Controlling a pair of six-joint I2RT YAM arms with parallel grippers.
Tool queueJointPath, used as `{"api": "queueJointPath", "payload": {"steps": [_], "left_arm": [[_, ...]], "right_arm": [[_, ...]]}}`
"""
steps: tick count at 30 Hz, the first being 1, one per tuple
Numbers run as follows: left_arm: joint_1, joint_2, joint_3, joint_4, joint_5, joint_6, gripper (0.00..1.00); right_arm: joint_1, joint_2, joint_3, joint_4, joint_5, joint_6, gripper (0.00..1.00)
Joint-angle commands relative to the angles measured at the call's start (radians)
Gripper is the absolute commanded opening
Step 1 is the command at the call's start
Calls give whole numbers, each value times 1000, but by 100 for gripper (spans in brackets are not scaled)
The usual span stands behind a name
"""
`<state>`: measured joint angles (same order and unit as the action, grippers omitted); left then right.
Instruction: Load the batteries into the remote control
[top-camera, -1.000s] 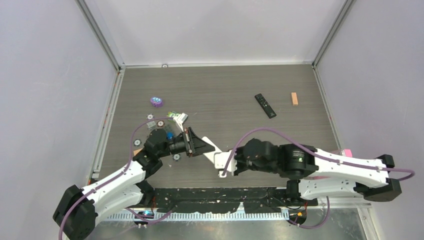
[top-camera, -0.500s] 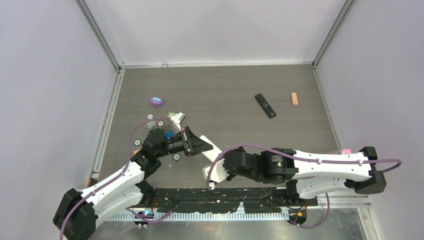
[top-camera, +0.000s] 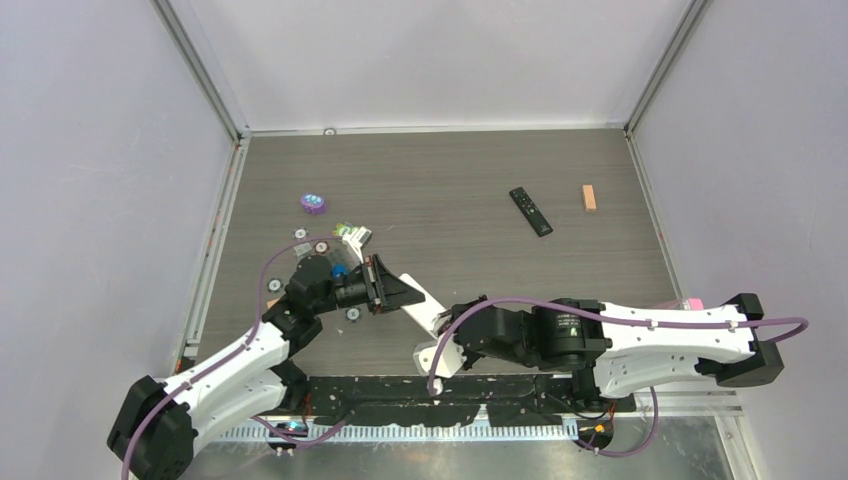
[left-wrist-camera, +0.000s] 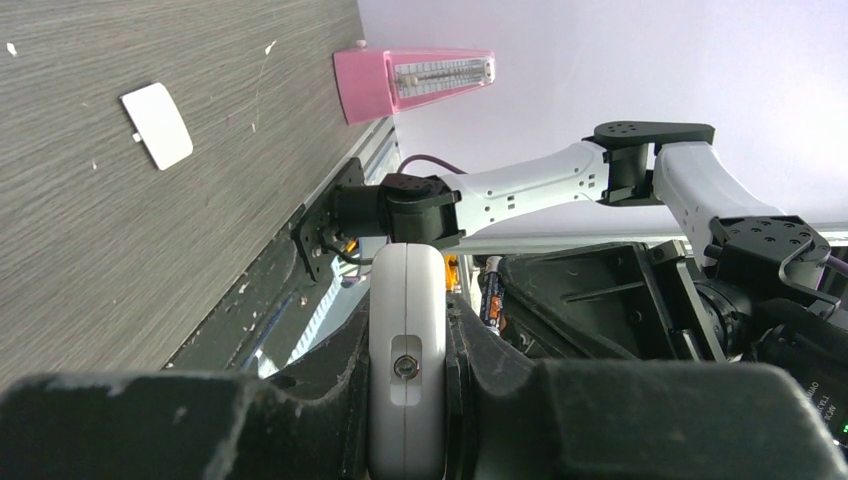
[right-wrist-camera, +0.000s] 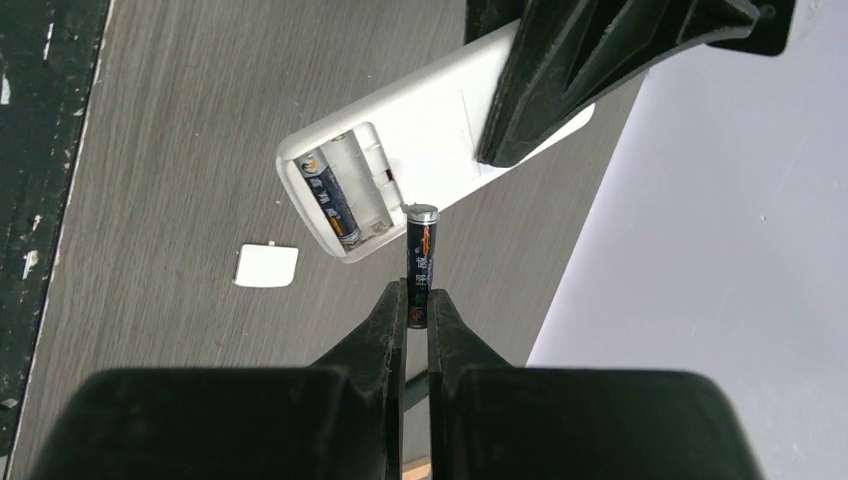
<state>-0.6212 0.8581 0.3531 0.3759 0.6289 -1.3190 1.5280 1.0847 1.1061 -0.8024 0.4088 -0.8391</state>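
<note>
My left gripper (left-wrist-camera: 407, 350) is shut on the white remote control (left-wrist-camera: 406, 300) and holds it off the table with its back turned to the right arm. The battery bay (right-wrist-camera: 345, 195) is uncovered. One battery (right-wrist-camera: 333, 205) lies in the far slot; the slot beside it is empty. My right gripper (right-wrist-camera: 417, 300) is shut on the lower end of a second battery (right-wrist-camera: 421, 250). That battery's silvery top sits at the bay's rim, next to the empty slot. From above, the left gripper (top-camera: 395, 290), remote (top-camera: 425, 312) and right gripper (top-camera: 452, 345) meet near the table's front middle.
The white battery cover (right-wrist-camera: 267, 266) lies flat on the table below the remote. A black remote (top-camera: 531, 211) and a tan block (top-camera: 589, 198) lie at the back right. A purple roll (top-camera: 314, 204) and small discs (top-camera: 299, 233) sit behind the left arm. A pink box (left-wrist-camera: 415, 80) stands at the table's edge.
The right arm swung down and left toward the near edge, then came back a little to the right, still with the battery in its grip. The left arm and the remote barely moved.
</note>
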Motion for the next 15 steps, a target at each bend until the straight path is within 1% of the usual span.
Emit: {"api": "queueJointPath", "payload": {"steps": [1, 8, 11, 15], "left_arm": [[7, 2, 47, 8, 45, 24, 0], [8, 1, 58, 8, 50, 23, 0], [8, -2, 62, 11, 59, 23, 0], [8, -10, 67, 8, 63, 28, 0]], "right_arm": [[13, 11, 0, -42, -42, -47, 5], [24, 40, 3, -47, -43, -71, 6], [27, 54, 1, -35, -25, -80, 9], [32, 69, 0, -29, -9, -93, 10]]}}
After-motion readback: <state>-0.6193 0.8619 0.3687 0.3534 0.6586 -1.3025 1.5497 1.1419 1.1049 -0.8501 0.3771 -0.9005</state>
